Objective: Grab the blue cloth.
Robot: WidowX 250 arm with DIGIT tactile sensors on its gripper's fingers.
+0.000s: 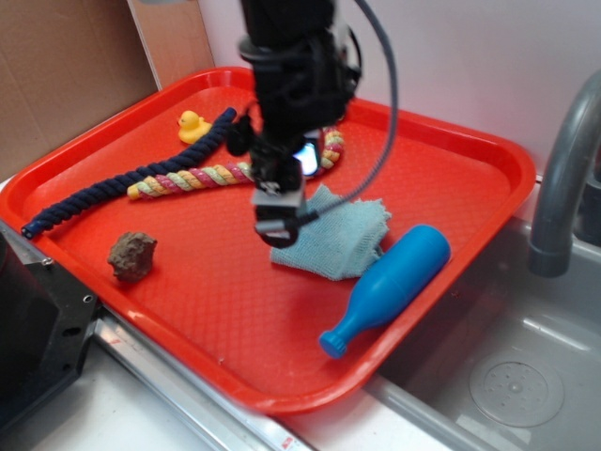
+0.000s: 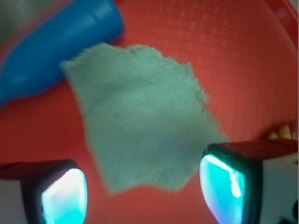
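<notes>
Exterior view, left to right: brown rock (image 1: 131, 256) at left-centre of the red tray (image 1: 225, 310), dark blue rope (image 1: 131, 178) w/ a multicoloured rope (image 1: 192, 178) beside it, yellow duck (image 1: 192, 125) at upper left. Gripper (image 1: 279, 214) hangs mid-frame over the blue cloth (image 1: 343, 240), which lies flat at tray centre. Blue bottle toy (image 1: 390, 282) sits just right of the cloth, grey faucet (image 1: 563, 169) at far right. Wrist view: both fingers (image 2: 63, 196) at the bottom corners, spread wide apart, nothing between them; cloth (image 2: 140, 116) fills the middle, bottle (image 2: 51, 46) at upper left.
</notes>
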